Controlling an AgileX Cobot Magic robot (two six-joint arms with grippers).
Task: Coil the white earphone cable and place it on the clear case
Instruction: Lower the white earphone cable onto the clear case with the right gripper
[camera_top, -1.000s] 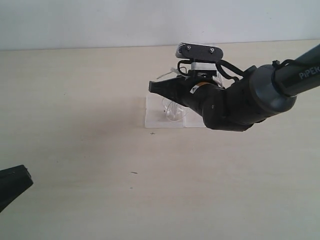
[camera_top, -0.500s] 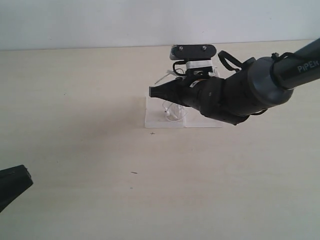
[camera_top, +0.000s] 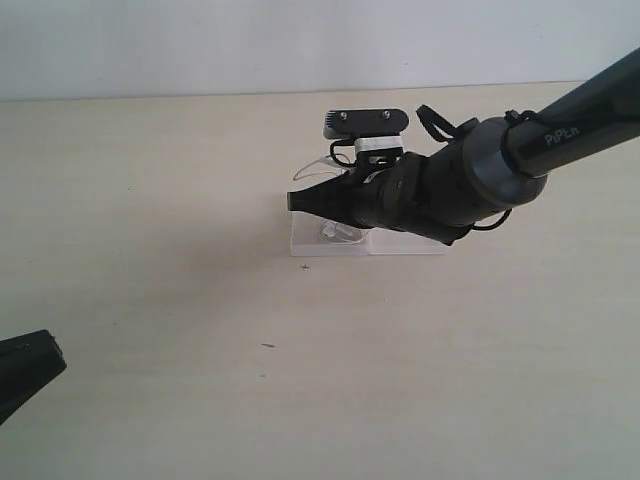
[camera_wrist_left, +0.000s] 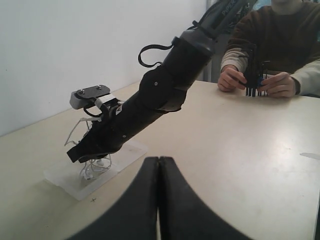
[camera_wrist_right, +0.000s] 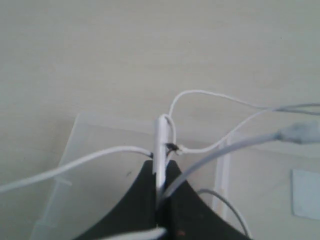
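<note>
Pale tabletop (camera_top: 150, 300), white wall (camera_top: 200, 40) bkgd; clear case (camera_top: 303, 238) mid-table; person (camera_wrist_left: 270, 45) seated alongside.

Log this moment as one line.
right gripper: shut on cable | position: over case | cable: loops hanging to case | left gripper: shut, idle

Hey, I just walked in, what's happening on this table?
The right hand is shut on the white earphone cable and holds it just above the clear case, with loose loops hanging down to the case. The left hand is shut and empty, off to the side above the table, away from the case. A person sits at the table, touching neither.
</note>
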